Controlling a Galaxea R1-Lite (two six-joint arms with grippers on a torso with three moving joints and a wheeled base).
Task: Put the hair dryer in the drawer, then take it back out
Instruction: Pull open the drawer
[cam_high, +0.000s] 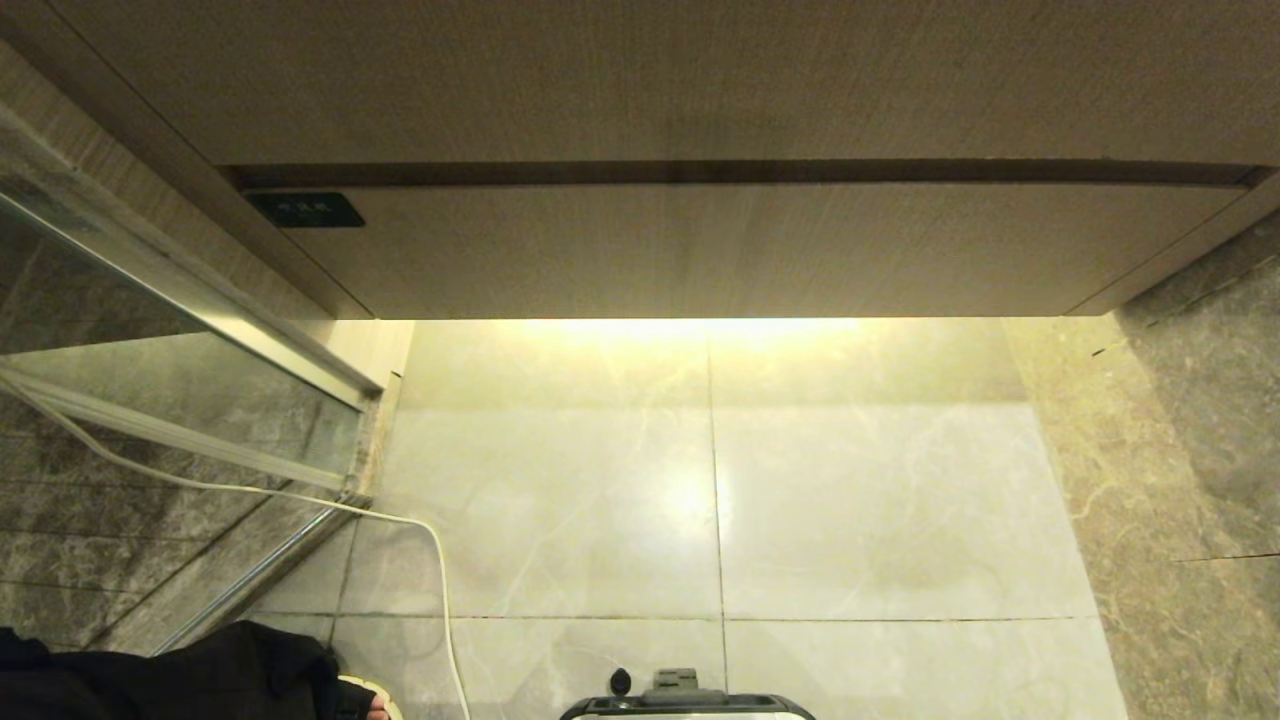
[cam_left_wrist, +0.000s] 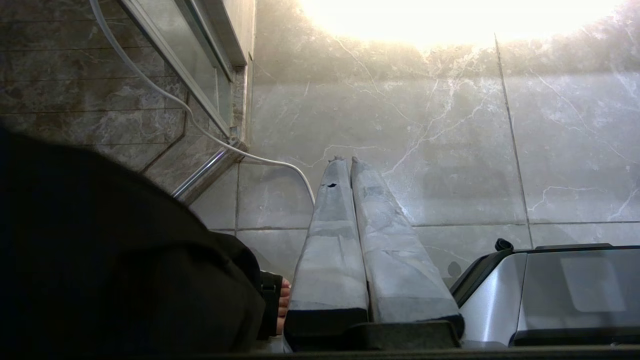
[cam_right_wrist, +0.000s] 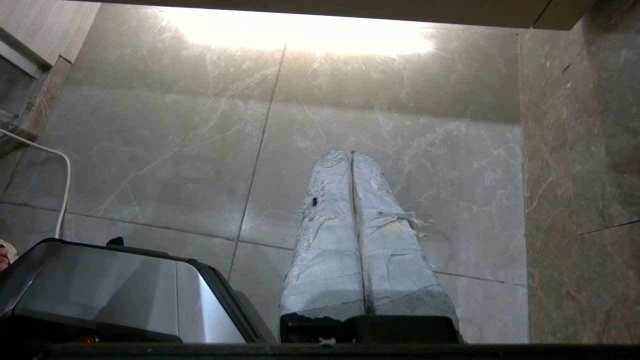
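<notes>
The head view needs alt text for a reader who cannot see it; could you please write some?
A closed light wood-grain drawer with a small black label sits above a glossy marble floor, lit by a warm strip beneath it. A white cable trails across the floor on the left, near a person's dark clothing; no hair dryer or gripper shows.

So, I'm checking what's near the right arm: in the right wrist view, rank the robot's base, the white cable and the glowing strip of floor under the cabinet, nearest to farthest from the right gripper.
1. Robot's base: closest, right beside the shut right gripper.
2. White cable: farther out, on the floor by the glass door.
3. Glowing strip of floor: farthest, ahead under the cabinet.
</notes>
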